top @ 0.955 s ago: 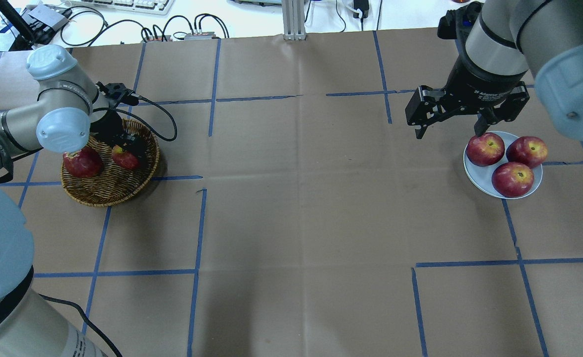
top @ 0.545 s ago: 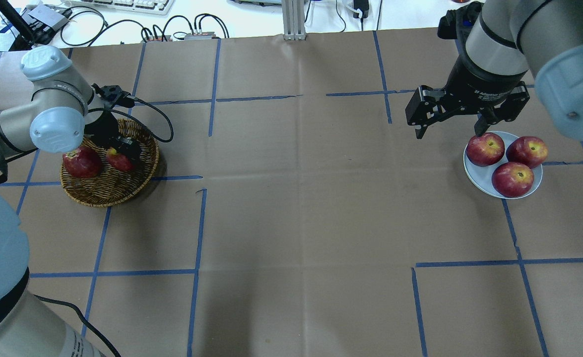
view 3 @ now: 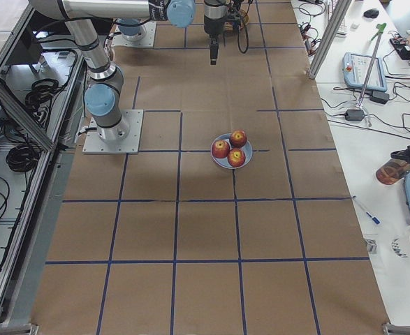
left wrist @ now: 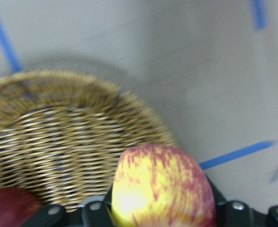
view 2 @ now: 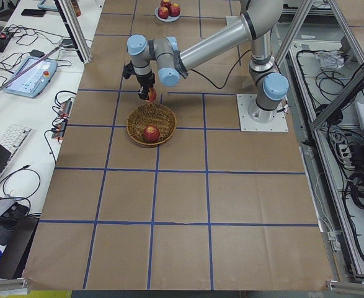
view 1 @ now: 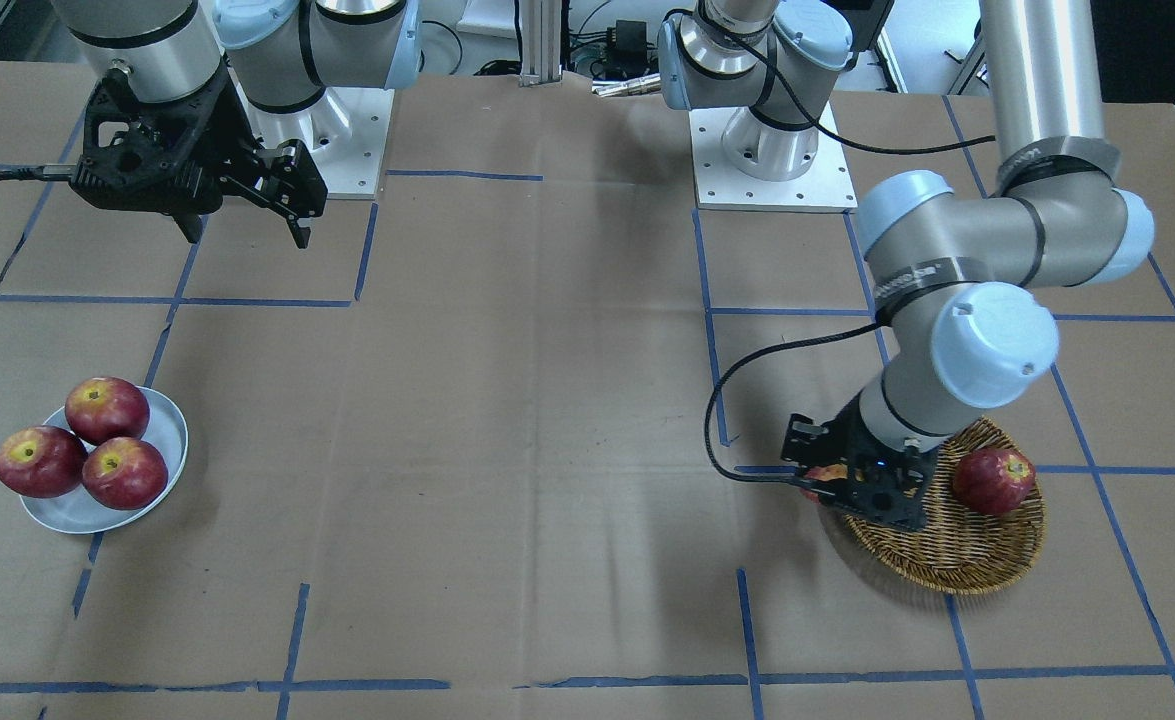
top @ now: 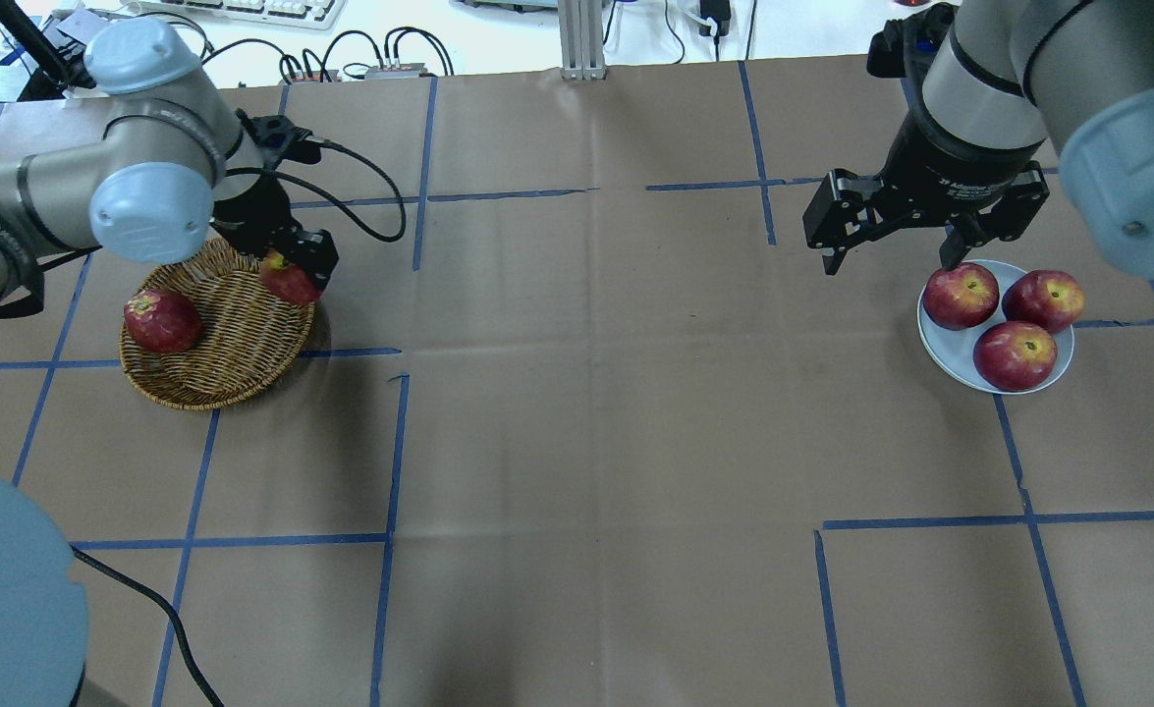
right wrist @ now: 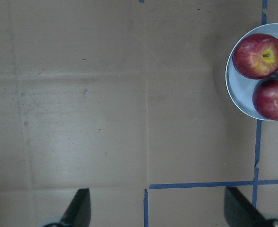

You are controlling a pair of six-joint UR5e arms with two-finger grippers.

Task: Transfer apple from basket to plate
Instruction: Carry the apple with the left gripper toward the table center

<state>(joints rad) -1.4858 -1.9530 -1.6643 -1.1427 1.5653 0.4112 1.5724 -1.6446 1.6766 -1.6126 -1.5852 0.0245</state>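
Now, your left gripper point(top: 293, 277) is clenched on the apple point(top: 289, 284) just above the far right rim of the basket point(top: 223, 365), while the plate point(top: 942, 350) lies well apart to the right, just beside the right gripper point(top: 889, 265), which hangs spread and empty.

Apple point(top: 287, 283): red streaked over broad yellow patches, paler than other fruit. Clamped between fingers of left gripper point(top: 291, 276), off basket floor, above basket's rim on side facing plate; wrist view shows yellow face point(left wrist: 162, 189) close to lens.

Basket point(top: 233, 388): round, shallow, tan wicker with darker rim, flat on table. One dark red apple point(top: 162, 320) inside, at side away from plate.

Plate point(top: 945, 355): small, round, pale grey-blue, well apart from basket, across table. Three dark red apples point(top: 1015, 354) on it, stems up.
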